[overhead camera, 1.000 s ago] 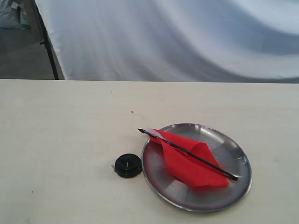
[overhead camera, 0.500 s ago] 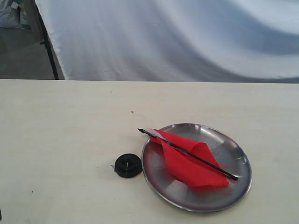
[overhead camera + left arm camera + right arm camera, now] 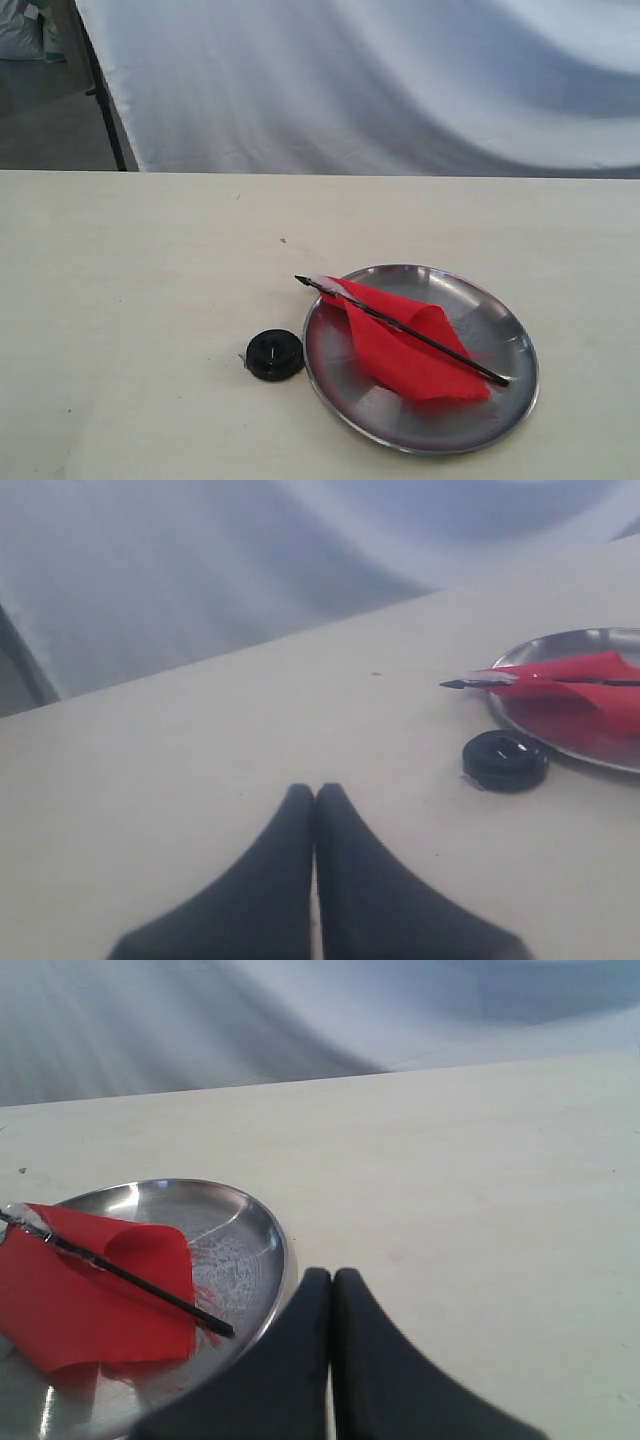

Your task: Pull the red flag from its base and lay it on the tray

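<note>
The red flag (image 3: 410, 345) lies crumpled on the steel tray (image 3: 500, 400), its thin black pole slanting across the cloth with the pointed tip over the tray's far-left rim. The round black base (image 3: 274, 354) sits on the table just left of the tray, apart from the flag. Neither gripper shows in the exterior view. In the left wrist view my left gripper (image 3: 315, 792) is shut and empty, well short of the base (image 3: 505, 759), the flag (image 3: 570, 680) and the tray (image 3: 600, 760). My right gripper (image 3: 332, 1278) is shut and empty beside the tray (image 3: 270, 1250); the flag (image 3: 90, 1290) lies on it.
The pale table (image 3: 140, 300) runs wide to the left and behind the tray. A white cloth backdrop (image 3: 380, 80) hangs behind the table's far edge, with a black stand leg (image 3: 105, 110) at the far left.
</note>
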Robot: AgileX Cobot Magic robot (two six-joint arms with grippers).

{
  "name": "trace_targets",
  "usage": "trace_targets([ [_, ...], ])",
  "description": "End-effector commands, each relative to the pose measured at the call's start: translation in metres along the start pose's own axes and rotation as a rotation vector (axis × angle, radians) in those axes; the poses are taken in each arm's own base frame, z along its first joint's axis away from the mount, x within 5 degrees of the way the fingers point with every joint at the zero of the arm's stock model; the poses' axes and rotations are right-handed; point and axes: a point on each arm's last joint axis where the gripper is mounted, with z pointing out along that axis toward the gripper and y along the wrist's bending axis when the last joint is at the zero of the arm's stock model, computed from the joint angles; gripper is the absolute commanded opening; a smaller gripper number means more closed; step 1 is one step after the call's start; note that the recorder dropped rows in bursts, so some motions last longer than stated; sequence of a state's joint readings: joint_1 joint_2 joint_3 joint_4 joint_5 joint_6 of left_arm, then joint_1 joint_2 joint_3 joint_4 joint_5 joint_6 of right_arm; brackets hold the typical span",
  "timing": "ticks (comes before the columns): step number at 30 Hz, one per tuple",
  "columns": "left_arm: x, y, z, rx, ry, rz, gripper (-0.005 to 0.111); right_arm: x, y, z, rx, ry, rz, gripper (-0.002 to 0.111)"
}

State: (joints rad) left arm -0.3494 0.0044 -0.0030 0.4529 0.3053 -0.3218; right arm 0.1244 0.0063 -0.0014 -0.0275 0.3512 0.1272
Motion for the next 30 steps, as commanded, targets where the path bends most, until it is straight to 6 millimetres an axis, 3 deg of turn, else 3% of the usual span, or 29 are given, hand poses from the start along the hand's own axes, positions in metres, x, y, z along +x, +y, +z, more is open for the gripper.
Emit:
trace_targets([
  [1,0.0,0.003,0.0,-0.054,-0.003,-0.009,0.0,0.0,0.0,0.0,0.004,-0.011,-0.011,0.0],
  [8,0.001,0.002,0.0,-0.055,0.003,-0.065,0.0,0.0,0.0,0.0,0.004,-0.011,-0.011,0.0],
  [13,0.002,-0.006,0.0,0.036,0.022,-0.374,0.0,0.0,0.0,0.0,0.004,-0.011,-0.011,0.0],
  [17,0.002,-0.007,0.0,0.046,0.025,-0.41,0.0,0.0,0.0,0.0,0.004,-0.011,-0.011,0.0],
  [30,0.005,0.013,-0.004,-0.336,-0.003,-0.483,0.0,0.0,0.0,0.0,0.004,-0.011,-0.011,0.0],
])
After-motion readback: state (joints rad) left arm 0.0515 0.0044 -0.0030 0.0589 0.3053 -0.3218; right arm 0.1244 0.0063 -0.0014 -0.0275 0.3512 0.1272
